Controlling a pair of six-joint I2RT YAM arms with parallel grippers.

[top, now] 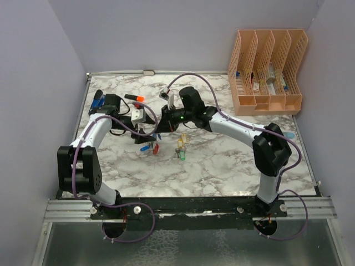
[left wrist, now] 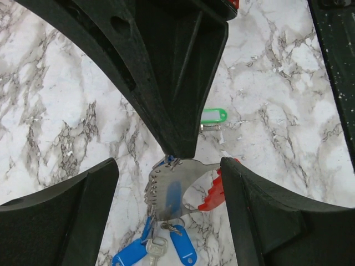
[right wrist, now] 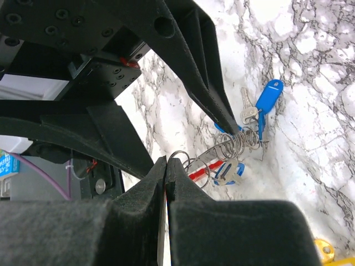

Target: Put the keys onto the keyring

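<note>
The keyring [left wrist: 166,188], a silver plate with a red side, hangs well above the marble table. Blue keys [left wrist: 183,246] and a bare metal key [left wrist: 155,249] dangle from it. My right gripper [right wrist: 166,166] is shut on the keyring's [right wrist: 222,158] edge, with wire rings sticking out past its tips. My left gripper [left wrist: 169,183] is open around the keyring; its right finger [left wrist: 266,210] touches the red side and its left finger stands apart. A green key [top: 182,156] and two yellow keys [top: 181,143] lie loose on the table, right of both grippers [top: 152,133].
An orange file organiser [top: 266,69] stands at the back right. An orange marker [top: 135,98] and a blue stapler [top: 97,101] lie at the back left, behind the left arm. Walls close in the table on the left, back and right.
</note>
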